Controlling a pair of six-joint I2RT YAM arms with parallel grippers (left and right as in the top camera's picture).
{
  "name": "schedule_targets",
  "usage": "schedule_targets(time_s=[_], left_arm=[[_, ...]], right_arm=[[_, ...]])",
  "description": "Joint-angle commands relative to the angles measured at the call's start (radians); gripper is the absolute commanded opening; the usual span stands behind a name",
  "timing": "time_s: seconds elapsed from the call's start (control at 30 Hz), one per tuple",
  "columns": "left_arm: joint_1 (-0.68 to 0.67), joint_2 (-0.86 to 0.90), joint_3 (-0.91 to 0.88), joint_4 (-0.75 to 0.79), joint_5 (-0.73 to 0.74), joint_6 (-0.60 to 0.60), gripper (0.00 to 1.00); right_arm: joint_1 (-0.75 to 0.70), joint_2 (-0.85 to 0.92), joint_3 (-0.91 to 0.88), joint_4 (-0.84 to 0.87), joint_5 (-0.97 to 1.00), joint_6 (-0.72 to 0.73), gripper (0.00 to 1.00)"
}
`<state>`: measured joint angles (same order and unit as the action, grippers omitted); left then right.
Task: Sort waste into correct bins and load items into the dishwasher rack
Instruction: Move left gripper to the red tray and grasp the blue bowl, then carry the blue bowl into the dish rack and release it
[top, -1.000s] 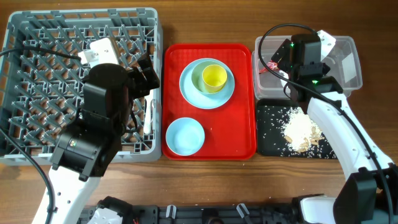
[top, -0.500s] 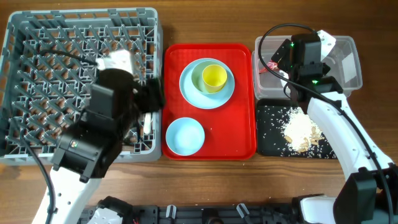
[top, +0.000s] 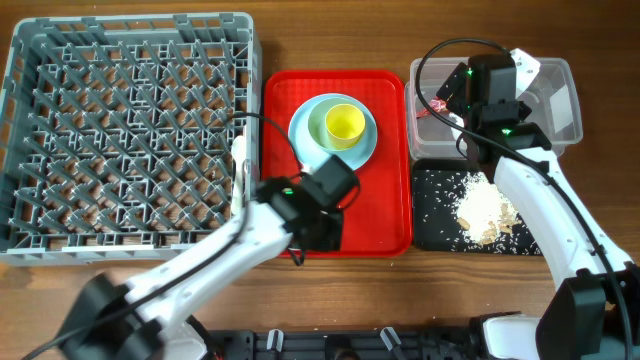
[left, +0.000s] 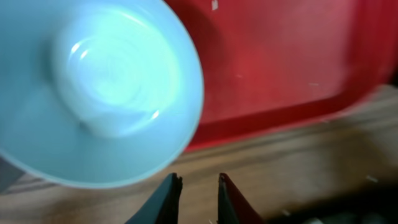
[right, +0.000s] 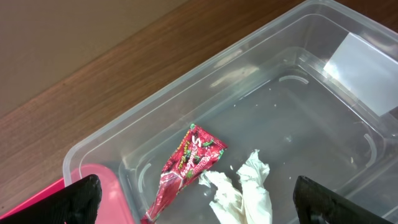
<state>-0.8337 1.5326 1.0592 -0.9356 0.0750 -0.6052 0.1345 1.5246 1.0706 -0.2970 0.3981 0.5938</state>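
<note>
The light blue small bowl (left: 106, 87) fills the upper left of the left wrist view, on the red tray (left: 292, 68). My left gripper (left: 199, 186) hangs just off the bowl's near rim, above the front of the red tray, its jaws a narrow gap apart with nothing between them. From overhead the left arm (top: 290, 215) hides that bowl. The yellow cup (top: 343, 124) stands in the pale green bowl (top: 318, 122) on the light blue plate (top: 305, 145). My right gripper (right: 202, 199) is open above the clear tub (right: 323, 118), which holds the red wrapper (right: 189, 165) and the white tissue (right: 245, 190).
The grey dishwasher rack (top: 130, 130) fills the left side, with a white utensil (top: 240, 175) at its right edge. The black tray (top: 435, 225) with rice scraps (top: 480, 208) lies in front of the tub. Wooden table runs along the front edge.
My left arm has swung from over the rack to the red tray's front, and its jaws have narrowed from wide open. The right arm has not moved.
</note>
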Motion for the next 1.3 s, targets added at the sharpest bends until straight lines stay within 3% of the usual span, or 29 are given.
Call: schedule_targets(time_s=[0.0, 0.43, 0.6, 0.73, 0.97, 1.27], left_arm=[[-0.020, 0.085, -0.008, 0.056, -0.088, -0.010, 0.23], [-0.073, 0.151, -0.008, 0.158, -0.157, -0.009, 0.21], [-0.085, 0.152, -0.008, 0.162, -0.264, -0.010, 0.20], [-0.085, 0.153, -0.009, 0.163, -0.264, -0.010, 0.09], [-0.085, 0.163, -0.014, 0.163, -0.264, -0.010, 0.15], [-0.085, 0.224, -0.014, 0.170, -0.249, -0.010, 0.07]], right_arm=[[-0.004, -0.017, 0.008, 0.005, 0.023, 0.010, 1.00], [-0.004, -0.017, 0.008, 0.005, 0.023, 0.010, 1.00], [-0.004, -0.017, 0.008, 0.005, 0.023, 0.010, 1.00], [-0.004, -0.016, 0.008, 0.005, 0.023, 0.010, 1.00], [-0.005, -0.016, 0.008, 0.005, 0.020, 0.010, 1.00], [-0.004, -0.016, 0.008, 0.005, 0.020, 0.011, 1.00]])
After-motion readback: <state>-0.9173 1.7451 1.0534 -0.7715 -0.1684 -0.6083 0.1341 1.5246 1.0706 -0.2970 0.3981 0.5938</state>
